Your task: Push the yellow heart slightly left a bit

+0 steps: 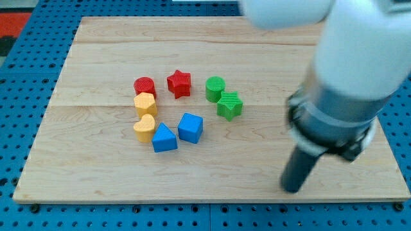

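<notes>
The yellow heart (144,128) lies on the wooden board (96,173), at the lower left of a loose ring of blocks. A second yellow block (145,102) sits just above it, close to or touching it. A blue triangular block (164,138) sits right next to the heart on its lower right. My tip (292,190) is down at the board's lower right, far to the right of the heart and of all the blocks, touching none.
A red round block (144,85), a red star (179,83), a green round block (215,87), a green star (229,106) and a blue cube (191,127) complete the ring. The arm's large pale body (353,58) hides the board's upper right.
</notes>
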Controlling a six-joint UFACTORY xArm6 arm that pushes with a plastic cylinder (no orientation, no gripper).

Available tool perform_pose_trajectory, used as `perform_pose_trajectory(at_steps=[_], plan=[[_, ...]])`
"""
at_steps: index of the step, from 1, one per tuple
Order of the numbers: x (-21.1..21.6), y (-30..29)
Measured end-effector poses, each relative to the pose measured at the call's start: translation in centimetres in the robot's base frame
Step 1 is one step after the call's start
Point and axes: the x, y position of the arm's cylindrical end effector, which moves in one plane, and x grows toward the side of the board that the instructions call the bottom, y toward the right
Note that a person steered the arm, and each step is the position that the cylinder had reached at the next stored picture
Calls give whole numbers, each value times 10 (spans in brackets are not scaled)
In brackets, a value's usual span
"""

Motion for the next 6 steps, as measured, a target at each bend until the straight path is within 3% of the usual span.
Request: perform_pose_trajectory(at_steps=[1,2,4,6], plan=[[-6,-86],[-43,-147],[-116,-189],[-129,-276]])
